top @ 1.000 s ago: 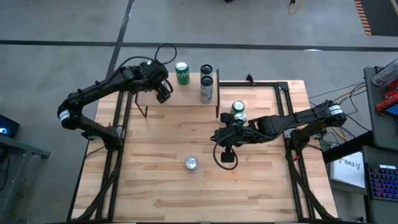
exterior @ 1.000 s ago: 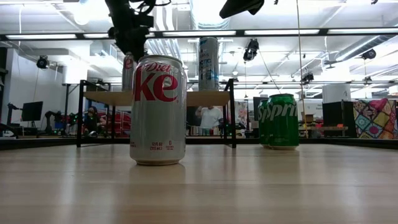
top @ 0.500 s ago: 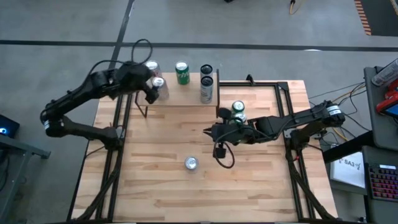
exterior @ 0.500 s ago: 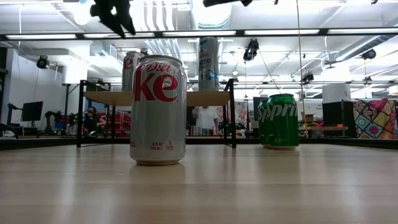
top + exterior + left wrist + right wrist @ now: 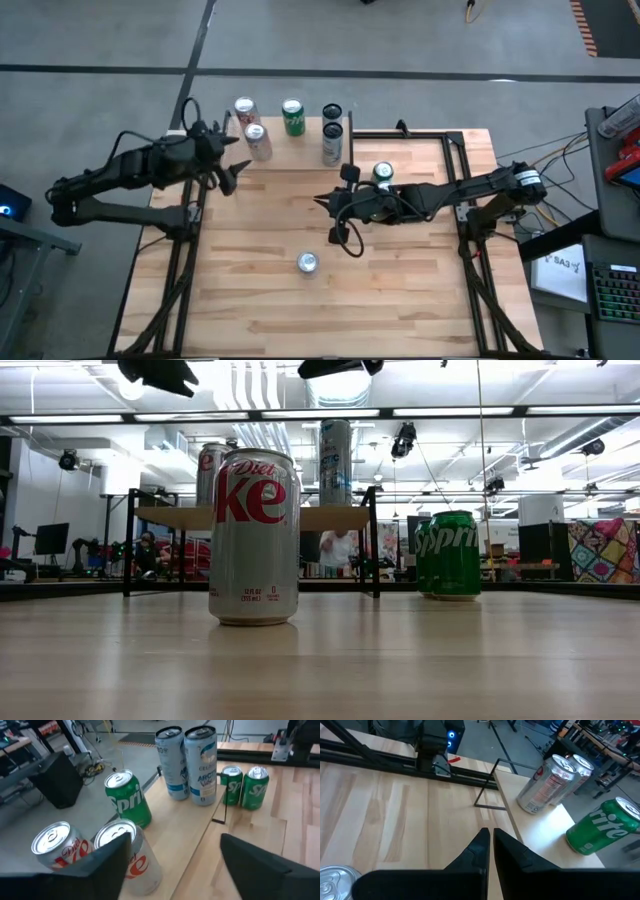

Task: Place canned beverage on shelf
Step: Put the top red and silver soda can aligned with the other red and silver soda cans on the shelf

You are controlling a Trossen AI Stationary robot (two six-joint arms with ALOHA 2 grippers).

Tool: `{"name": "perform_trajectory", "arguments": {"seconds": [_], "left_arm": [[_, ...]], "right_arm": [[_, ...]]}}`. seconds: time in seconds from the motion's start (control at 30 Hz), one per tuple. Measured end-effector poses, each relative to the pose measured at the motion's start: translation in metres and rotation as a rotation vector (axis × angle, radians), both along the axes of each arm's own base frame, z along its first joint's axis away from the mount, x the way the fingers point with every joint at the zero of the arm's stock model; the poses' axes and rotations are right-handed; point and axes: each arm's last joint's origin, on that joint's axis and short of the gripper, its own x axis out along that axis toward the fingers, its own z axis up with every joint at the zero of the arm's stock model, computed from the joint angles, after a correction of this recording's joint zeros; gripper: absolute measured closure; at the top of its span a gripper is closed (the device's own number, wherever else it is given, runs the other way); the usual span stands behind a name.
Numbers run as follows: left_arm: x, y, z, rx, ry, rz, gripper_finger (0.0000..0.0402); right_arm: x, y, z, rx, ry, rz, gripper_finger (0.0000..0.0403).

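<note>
**High view: five cans up, three waiting on the tabletop**

The shelf (image 5: 300, 152) is carrying two Diet Coke cans (image 5: 251, 124) at its left end, a Sprite can (image 5: 292, 116) in the middle and two tall pale cans (image 5: 332, 130) at its right end. A loose Diet Coke can (image 5: 308, 262) is standing on the table well in front of the shelf, and a pair of green Sprite cans (image 5: 243, 786) is waiting just off the shelf's right end.

The left gripper (image 5: 226, 172) is hovering just in front of the shelf's left end with its fingers (image 5: 114, 856) spread and nothing between them. The right gripper (image 5: 488, 842) is hanging in front of the shelf's right end, claw pressed together and empty.

Risks, as I judge them: the left claw is sitting close to the two Diet Coke cans, and a careless swing could tip them off the shelf's left end. The right claw must open before it meets any can, or it will be shoving one over. Free room on the shelf is getting scarce, so a newcomer could jostle its neighbours.

Hard to make out: from above, the right arm is covering part of the Sprite pair. In the low view both grippers are cut off at the top, and the near Diet Coke can is masking part of the shelf. The tall cans' labels are not fully legible.
</note>
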Motion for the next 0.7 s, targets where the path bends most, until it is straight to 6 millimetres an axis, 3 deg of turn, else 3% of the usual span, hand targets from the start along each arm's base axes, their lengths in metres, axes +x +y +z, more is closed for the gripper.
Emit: {"name": "perform_trajectory", "arguments": {"seconds": [0.1, 0.27, 0.3, 0.5, 0.7], "left_arm": [[0.001, 0.000, -0.009, 0.021, -0.013, -0.007, 0.0194], [0.013, 0.006, -0.014, 0.093, -0.039, 0.059, 0.0368], [0.015, 0.008, -0.013, 0.106, -0.045, 0.077, 0.0383], [0.023, 0.024, -0.008, 0.120, -0.021, 0.167, 0.0399], [0.028, 0.045, -0.015, 0.129, 0.056, 0.259, 0.0401]], "right_arm": [[0.000, 0.000, 0.000, -0.007, 0.003, 0.003, 0.0390], [-0.001, 0.000, -0.001, -0.011, 0.015, 0.005, 0.0390], [-0.001, 0.000, -0.001, -0.012, 0.016, 0.005, 0.0390], [-0.001, 0.000, -0.001, -0.023, 0.022, 0.009, 0.0390], [-0.001, 0.000, -0.001, -0.032, 0.030, 0.013, 0.0390]]}}
